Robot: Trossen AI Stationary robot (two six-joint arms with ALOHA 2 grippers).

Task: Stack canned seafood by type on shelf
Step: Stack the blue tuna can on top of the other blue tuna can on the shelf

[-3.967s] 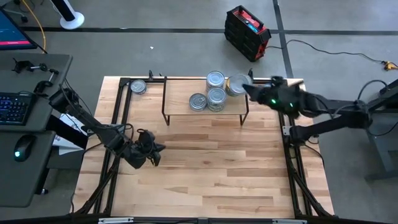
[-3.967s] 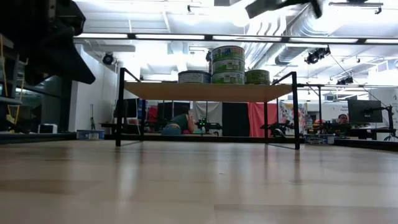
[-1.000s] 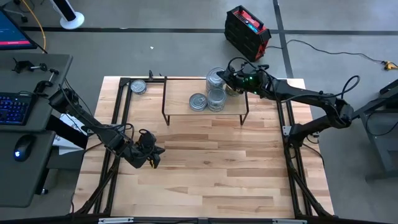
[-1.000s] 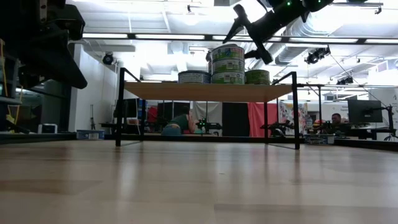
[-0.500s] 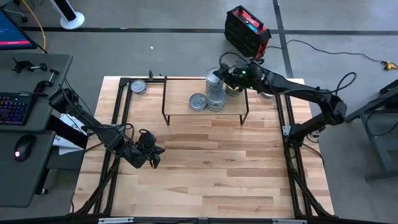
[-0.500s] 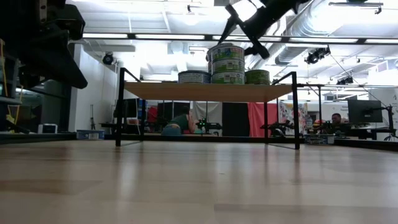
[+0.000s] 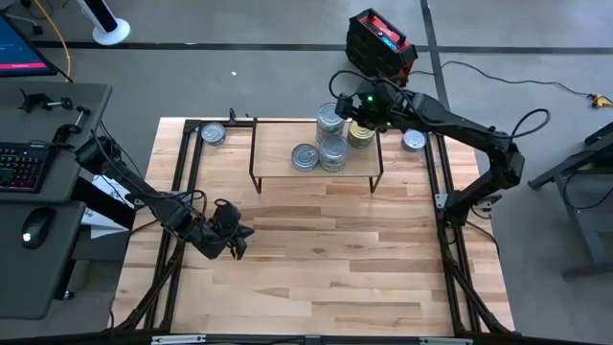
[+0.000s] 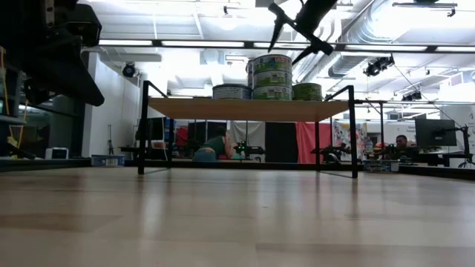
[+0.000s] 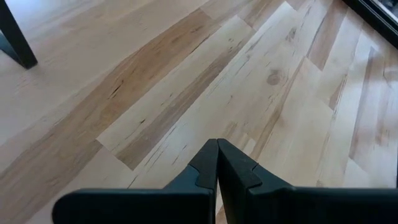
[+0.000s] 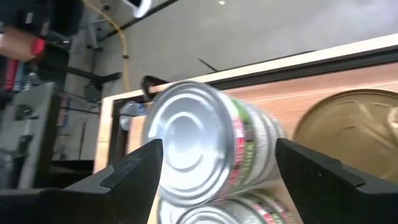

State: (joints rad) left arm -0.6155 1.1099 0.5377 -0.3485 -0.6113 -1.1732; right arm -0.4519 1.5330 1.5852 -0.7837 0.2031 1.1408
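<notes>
Nearest the front of the table, the left gripper (image 7: 230, 239) hangs low over bare wood with its fingers (image 9: 217, 165) pressed together and nothing between them; it looks parked there to stay out of the way.

Farther back stands the shelf (image 7: 278, 163), and the tins sit bunched toward its right end. A single tin (image 7: 305, 155) lies flat beside a taller stack (image 8: 272, 76), with a gold tin (image 7: 361, 135) apart on the right, which suits sorting by kind.

The right gripper (image 7: 347, 107) hovers just above the stack's top tin (image 10: 199, 146), jaws spread wide on either side of it and gripping nothing. I'd guess it is lined up either to take that tin or has just set it there.

Beyond the shelf, two more tins wait on the tabletop: one at the far left (image 7: 214, 133), one at the far right (image 7: 413, 141).
</notes>
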